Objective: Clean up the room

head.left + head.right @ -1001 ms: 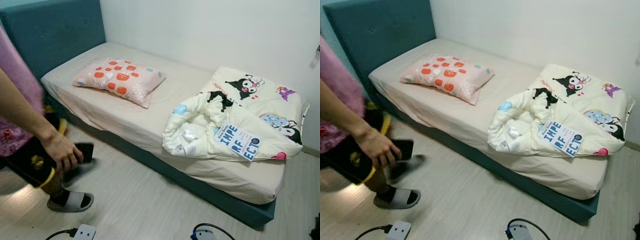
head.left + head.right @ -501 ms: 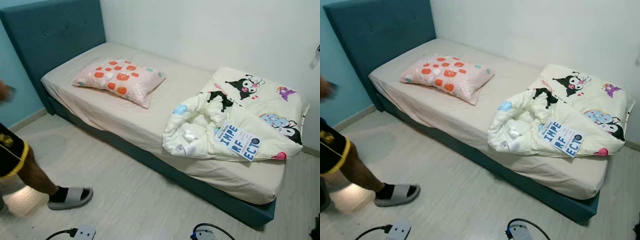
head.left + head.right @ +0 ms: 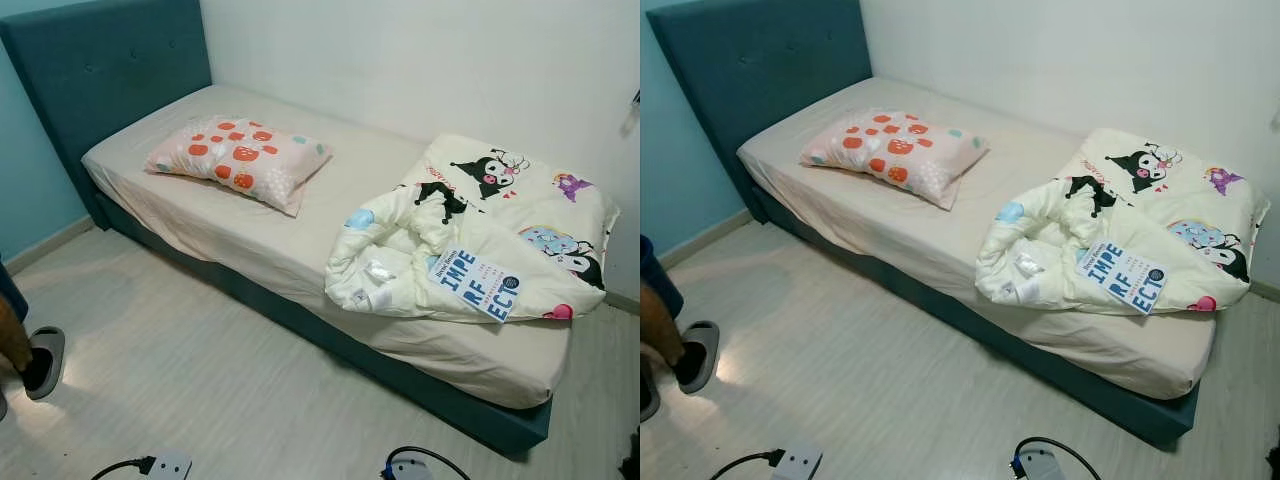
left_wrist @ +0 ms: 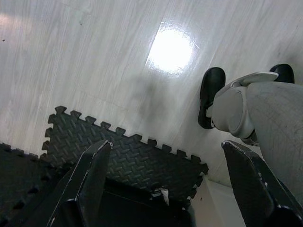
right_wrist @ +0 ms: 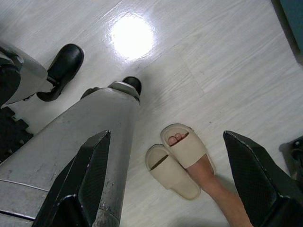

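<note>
Bright, even room light, sharp focus throughout. Strong white glare on the pale floor [image 4: 171,49] in both wrist views. Soft shadow beneath the bed [image 3: 330,335]. Gripper fingers dark, slightly blurred.

A teal bed [image 3: 300,320] with a padded headboard stands against the white wall, its mattress under a cream sheet. A pink patterned pillow [image 3: 240,160] lies near the head end, and a crumpled cartoon-print duvet [image 3: 480,240] is bunched at the foot (a blue-and-white book lies on its front fold). Above the pale wood floor [image 3: 200,380] are two white parts of the robot's arms with black cables [image 3: 410,464], both at the near edge.
</note>
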`<state>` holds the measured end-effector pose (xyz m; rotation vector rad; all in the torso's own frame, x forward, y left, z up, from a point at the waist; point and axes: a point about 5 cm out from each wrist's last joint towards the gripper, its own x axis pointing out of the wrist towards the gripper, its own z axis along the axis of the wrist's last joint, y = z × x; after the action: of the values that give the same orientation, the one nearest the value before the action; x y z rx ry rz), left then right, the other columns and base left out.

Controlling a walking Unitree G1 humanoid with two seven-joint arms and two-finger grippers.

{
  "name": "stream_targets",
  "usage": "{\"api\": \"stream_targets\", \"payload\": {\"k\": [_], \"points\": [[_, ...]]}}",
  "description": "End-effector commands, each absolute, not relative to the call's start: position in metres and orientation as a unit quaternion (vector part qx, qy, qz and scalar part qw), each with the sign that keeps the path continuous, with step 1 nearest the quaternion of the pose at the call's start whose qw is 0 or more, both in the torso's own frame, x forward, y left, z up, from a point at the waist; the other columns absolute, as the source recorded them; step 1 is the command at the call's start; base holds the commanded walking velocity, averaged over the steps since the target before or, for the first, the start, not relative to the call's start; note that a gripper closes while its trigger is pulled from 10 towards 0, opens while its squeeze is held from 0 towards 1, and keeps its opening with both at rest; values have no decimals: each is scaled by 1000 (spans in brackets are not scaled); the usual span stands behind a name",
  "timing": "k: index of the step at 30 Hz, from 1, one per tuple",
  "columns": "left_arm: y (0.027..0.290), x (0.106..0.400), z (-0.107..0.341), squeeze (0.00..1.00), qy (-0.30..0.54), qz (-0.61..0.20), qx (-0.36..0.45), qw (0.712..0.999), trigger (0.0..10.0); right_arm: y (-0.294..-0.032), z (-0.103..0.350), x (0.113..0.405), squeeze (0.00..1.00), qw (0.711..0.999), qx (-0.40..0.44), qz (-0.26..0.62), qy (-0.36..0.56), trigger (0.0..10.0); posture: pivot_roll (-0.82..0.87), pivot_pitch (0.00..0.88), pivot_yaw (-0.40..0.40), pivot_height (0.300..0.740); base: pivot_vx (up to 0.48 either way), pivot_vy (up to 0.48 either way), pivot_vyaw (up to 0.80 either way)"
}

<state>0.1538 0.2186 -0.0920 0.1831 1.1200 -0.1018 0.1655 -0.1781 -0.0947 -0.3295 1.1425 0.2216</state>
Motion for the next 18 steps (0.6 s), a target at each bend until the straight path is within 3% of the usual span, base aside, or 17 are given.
{"api": "stream_targets", "payload": {"k": [1,18], "points": [[217,148,-94,0,540,-55,89,835,10000,-181,-97,159,0,816,-156,102,547,10000,-14,94,-49,740,0,0,0],[217,148,-95,0,540,-54,88,836,10000,-181,-97,159,0,816,-157,101,547,10000,-14,93,-49,740,0,0,0]]}}
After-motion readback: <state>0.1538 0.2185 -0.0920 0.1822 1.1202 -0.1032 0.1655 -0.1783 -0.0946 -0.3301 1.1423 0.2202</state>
